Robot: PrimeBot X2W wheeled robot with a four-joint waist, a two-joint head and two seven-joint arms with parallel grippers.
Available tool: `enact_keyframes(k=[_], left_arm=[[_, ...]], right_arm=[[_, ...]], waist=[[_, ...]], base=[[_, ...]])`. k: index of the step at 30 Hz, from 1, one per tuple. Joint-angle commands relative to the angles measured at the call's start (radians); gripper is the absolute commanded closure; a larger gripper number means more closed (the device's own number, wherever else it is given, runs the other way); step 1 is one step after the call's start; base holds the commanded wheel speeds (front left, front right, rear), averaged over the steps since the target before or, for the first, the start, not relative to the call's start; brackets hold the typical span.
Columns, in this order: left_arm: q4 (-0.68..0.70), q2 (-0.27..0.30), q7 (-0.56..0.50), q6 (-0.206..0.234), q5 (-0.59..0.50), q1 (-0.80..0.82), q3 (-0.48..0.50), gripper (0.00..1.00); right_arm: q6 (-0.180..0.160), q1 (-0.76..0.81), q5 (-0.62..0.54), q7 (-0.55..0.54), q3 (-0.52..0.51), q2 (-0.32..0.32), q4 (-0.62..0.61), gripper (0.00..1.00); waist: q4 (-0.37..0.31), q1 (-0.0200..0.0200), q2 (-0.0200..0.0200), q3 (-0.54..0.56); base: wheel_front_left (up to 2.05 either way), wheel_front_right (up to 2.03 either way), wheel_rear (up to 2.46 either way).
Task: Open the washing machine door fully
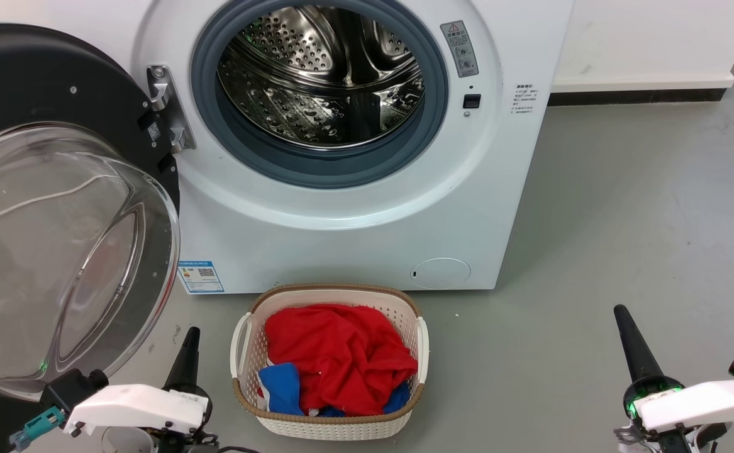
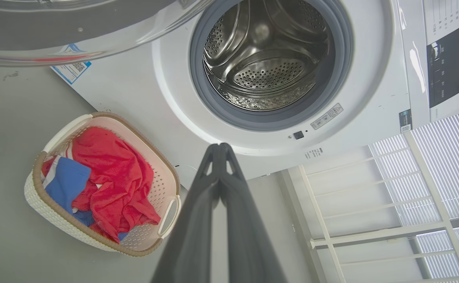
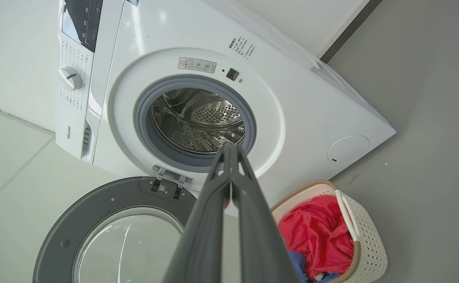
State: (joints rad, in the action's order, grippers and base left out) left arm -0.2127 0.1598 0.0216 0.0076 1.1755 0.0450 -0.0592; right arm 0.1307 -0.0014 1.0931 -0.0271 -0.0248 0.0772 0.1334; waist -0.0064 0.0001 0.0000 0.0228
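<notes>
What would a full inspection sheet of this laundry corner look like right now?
Surface: grey floor, faint scuffs.
Job's things: washing machine door swung wide open on its hinge, left of the washing machine; steel drum exposed, nothing seen inside.
Clutter: white basket before the machine, holding red and blue clothes.
Grippers: left gripper and right gripper both shut, holding nothing.
Cables: teal plug at the left wrist.
Surroundings: white wall, dark skirting, white rack.
</notes>
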Motion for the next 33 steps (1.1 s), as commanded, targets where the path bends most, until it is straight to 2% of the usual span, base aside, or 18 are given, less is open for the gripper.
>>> enact_keyframes(k=[1, 33], left_arm=[[0.005, -0.002, -0.007, -0.012, 0.029, 0.026, 0.014, 1.0], [-0.017, -0.061, -0.077, -0.087, 0.266, 0.051, 0.101, 1.0]], right_arm=[[0.0, -0.031, 0.037, -0.004, -0.005, 0.006, 0.0, 1.0], [0.0, -0.077, 0.33, -0.034, -0.032, 0.003, 0.063, 1.0]], waist=[[0.0, -0.0001, 0.0, -0.001], [0.003, -0.0001, 0.0, -0.013]], base=[[0.0, 0.0, 0.0], [0.0, 0.0, 0.0]])
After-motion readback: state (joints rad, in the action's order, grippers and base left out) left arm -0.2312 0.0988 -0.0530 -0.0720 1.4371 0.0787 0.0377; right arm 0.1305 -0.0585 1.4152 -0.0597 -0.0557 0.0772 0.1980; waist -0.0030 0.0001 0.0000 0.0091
